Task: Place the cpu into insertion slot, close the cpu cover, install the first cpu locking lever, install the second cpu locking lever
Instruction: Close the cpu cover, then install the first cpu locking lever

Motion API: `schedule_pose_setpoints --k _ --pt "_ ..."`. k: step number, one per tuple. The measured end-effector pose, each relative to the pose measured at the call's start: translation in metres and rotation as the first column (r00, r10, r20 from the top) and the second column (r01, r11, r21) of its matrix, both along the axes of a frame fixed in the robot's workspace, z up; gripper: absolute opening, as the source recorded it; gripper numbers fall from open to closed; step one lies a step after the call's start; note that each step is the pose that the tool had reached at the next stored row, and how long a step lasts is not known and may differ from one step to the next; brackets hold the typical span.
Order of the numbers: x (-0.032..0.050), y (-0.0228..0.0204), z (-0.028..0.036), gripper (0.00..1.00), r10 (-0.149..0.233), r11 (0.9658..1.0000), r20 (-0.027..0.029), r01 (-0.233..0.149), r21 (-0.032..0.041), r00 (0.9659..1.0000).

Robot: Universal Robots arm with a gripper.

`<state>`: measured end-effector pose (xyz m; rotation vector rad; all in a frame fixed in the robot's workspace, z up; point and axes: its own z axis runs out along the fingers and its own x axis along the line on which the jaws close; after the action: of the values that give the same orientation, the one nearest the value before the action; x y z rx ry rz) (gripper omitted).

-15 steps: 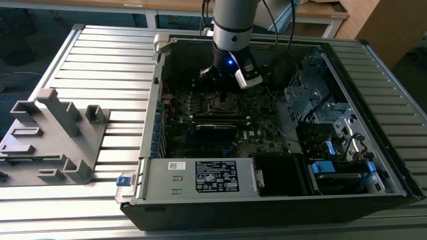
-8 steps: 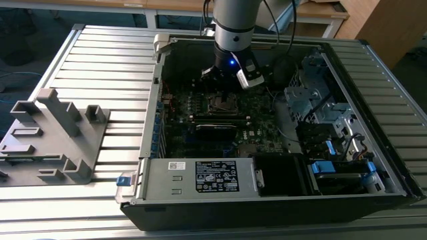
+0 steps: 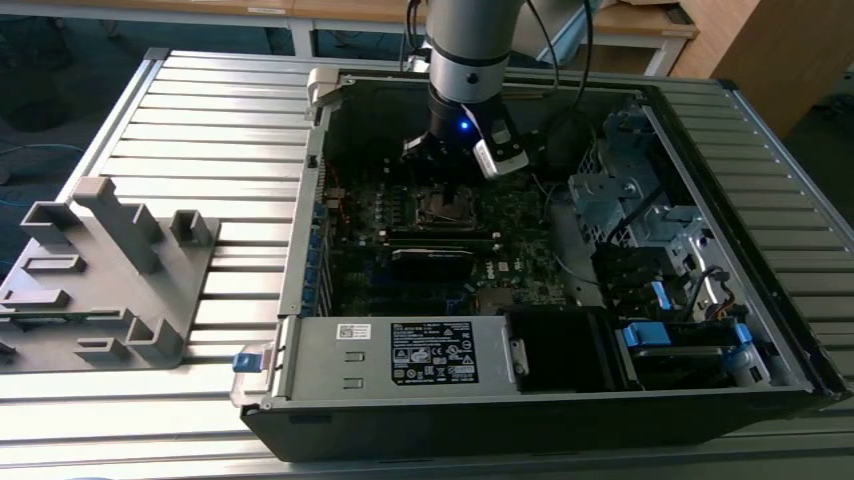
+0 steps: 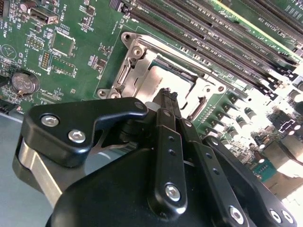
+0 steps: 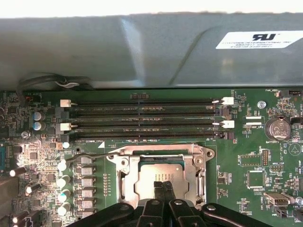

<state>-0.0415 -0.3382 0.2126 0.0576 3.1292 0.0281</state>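
1. The robot arm's black two-finger gripper (image 5: 164, 185) hangs over the socket area with its fingertips pressed together and nothing between them.
2. Just under the tips lies the cpu (image 5: 158, 171), a small flat square chip with a dull silver-grey top. It sits in the insertion slot (image 3: 447, 206), a small dark square socket with a silver rim.
3. The cpu cover (image 5: 124, 177), a thin shiny silver frame with a square window, lies flat over the chip. Whether the fingertips touch either one cannot be told.
4. Beyond the socket, long black memory slots (image 5: 142, 118) run across the green motherboard (image 5: 246, 156).
5. The board sits inside an open black and grey computer case (image 3: 534, 400) lying on its side.
6. The case rests on a ribbed grey metal table (image 3: 200, 110); a grey plastic fixture (image 3: 107, 270) stands on it at the exterior view's left.
7. A wooden desk (image 3: 641, 20) lines the far side of the room.
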Motion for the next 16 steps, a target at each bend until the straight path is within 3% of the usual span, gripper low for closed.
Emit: schedule_pose_setpoints --k 5,16 --pt "0.0 -0.002 -0.0001 0.11 0.0 1.0 0.0001 0.0 0.0002 1.0" --pt "0.0 -0.0021 0.0026 0.11 0.0 1.0 0.0001 0.0 0.0 1.0"
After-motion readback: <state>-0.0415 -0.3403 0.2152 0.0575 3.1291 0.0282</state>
